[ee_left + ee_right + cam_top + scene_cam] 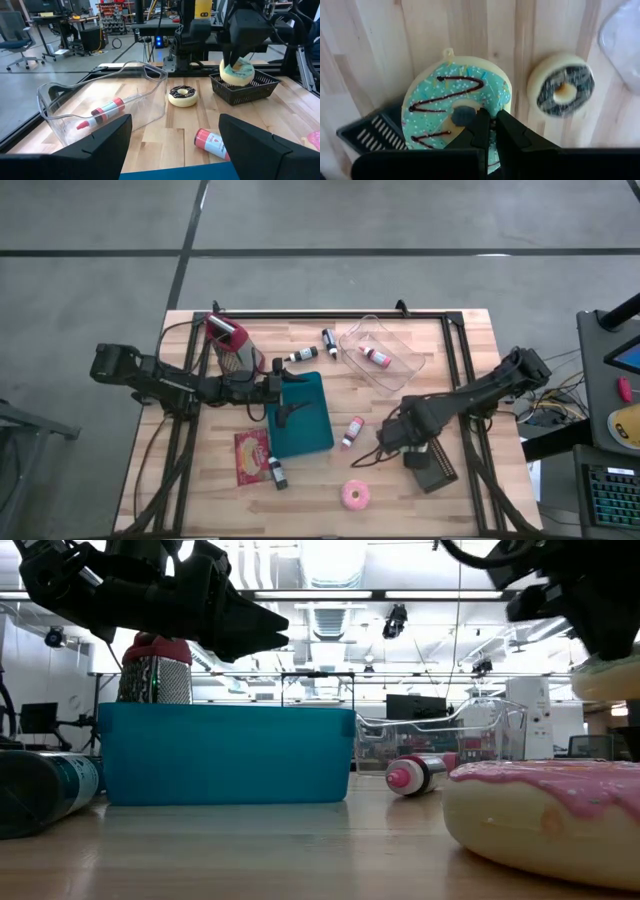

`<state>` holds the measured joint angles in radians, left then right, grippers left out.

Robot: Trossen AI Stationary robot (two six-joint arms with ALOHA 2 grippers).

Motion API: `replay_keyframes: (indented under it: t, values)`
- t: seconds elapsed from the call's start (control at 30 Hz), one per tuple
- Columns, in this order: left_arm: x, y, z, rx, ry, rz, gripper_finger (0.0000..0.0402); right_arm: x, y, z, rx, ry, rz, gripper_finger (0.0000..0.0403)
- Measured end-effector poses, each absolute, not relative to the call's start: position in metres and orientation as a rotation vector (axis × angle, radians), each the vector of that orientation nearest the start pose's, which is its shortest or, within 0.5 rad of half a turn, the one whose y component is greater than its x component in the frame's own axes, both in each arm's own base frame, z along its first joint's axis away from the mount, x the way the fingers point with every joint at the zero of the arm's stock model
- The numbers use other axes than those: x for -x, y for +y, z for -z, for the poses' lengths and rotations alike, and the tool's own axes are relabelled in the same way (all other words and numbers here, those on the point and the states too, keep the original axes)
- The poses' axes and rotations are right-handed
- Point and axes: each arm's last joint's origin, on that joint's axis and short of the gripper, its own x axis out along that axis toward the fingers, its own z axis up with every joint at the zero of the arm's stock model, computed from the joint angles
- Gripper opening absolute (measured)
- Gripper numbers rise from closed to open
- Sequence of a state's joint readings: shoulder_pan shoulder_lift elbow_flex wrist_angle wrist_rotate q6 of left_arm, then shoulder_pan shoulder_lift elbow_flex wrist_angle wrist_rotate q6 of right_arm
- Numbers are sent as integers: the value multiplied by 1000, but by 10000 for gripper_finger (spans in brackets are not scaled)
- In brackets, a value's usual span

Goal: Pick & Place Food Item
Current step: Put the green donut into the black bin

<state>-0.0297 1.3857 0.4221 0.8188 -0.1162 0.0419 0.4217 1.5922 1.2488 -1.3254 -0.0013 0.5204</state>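
Placement is the step in hand, I judge: the right gripper (pixel 489 131) has its jaws clenched on the teal donut (pixel 451 107), pinching the rim through the hole, and holds it just over the black basket (pixel 244 89) at the right of the left wrist view. To do it well, the donut should come down centred inside the basket walls before the jaws part, so it does not catch a rim and roll toward the chocolate donut (pixel 182 95) lying just beside on the desk (pixel 470 390). In the high view the right arm reaches in from the right edge, wrist bent downward. At centre left, the left gripper (pixel 283 392) waits over the blue bin (pixel 310 430), jaws released and holding nothing.
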Motion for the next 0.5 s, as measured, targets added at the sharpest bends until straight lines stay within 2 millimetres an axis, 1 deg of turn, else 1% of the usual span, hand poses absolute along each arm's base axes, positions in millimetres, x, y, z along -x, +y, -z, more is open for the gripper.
replay_keyframes:
  t: [0.2, 0.5]
  values:
    - [-256, -4, -182, -53, 147, -83, 305, -232, 115, -249, -81, 1662, 135, 13]
    - [-256, -4, -182, -52, 146, -83, 305, -217, 128, -234, -101, 1721, 157, 13]
